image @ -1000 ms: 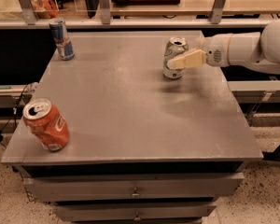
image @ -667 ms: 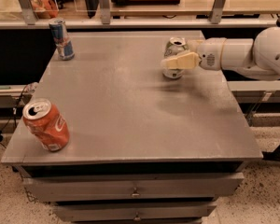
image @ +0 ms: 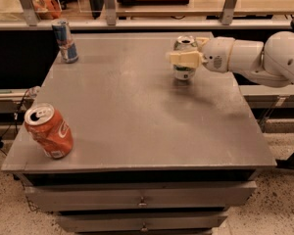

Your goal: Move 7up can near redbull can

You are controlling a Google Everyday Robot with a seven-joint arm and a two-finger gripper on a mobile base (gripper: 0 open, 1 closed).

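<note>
Hand [image: 186, 50] is closing around the whitish-silver, green-marked 7up can [image: 184, 73] at far right of the grey desk [image: 137, 111]; the slim blue-and-silver redbull can [image: 65, 41] is standing far left, well apart. Carrying across is pending.

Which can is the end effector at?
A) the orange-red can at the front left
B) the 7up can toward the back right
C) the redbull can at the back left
B: the end effector is at the 7up can toward the table's back right, while the redbull can stands apart at the back left corner.
</note>
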